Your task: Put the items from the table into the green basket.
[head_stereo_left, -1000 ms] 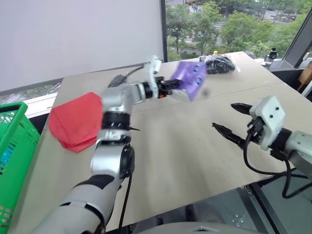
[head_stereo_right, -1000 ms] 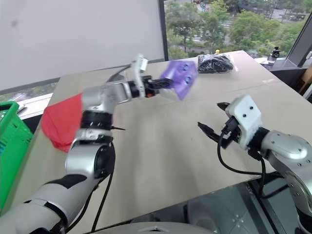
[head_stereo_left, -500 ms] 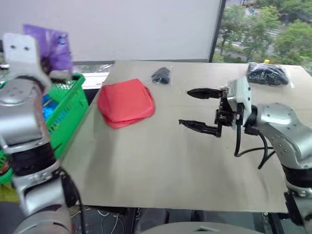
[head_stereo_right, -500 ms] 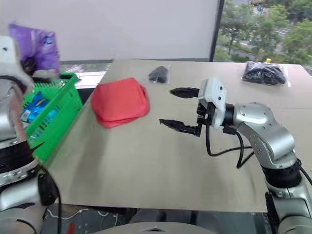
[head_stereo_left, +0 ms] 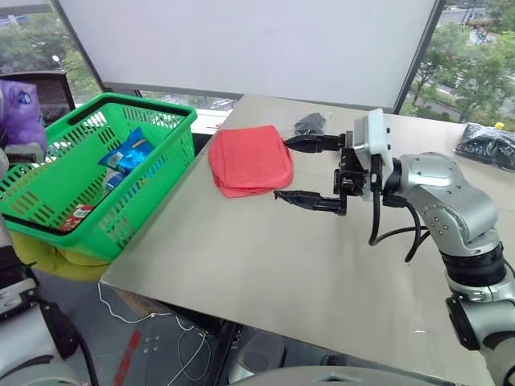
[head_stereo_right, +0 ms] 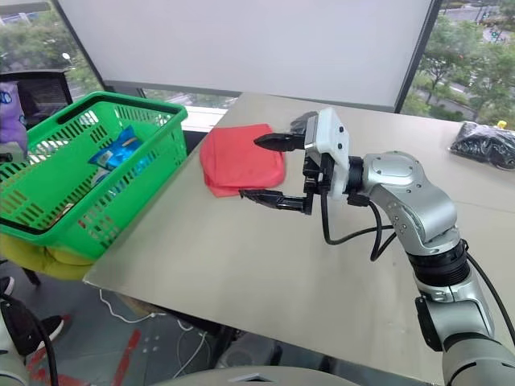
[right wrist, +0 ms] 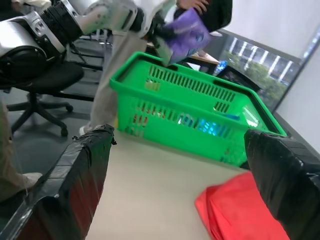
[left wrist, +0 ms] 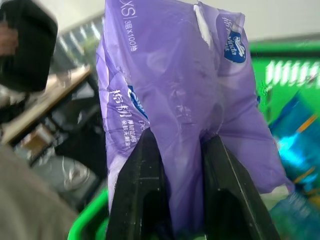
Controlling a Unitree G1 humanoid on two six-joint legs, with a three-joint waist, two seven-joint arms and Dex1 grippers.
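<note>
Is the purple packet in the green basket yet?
Not yet. The purple packet sits between the left hand fingers, beside the green basket.

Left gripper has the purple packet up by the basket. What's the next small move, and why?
Probably open the left gripper fully: the purple packet sits pinched between its fingers, and it hangs at the green basket rim, so it should drop inside.

The left gripper [left wrist: 175,190] pinches a purple packet [left wrist: 185,95] between its two black fingers. The right arm reaches level across, its gripper [head_stereo_left: 310,170] spread wide and empty.
</note>
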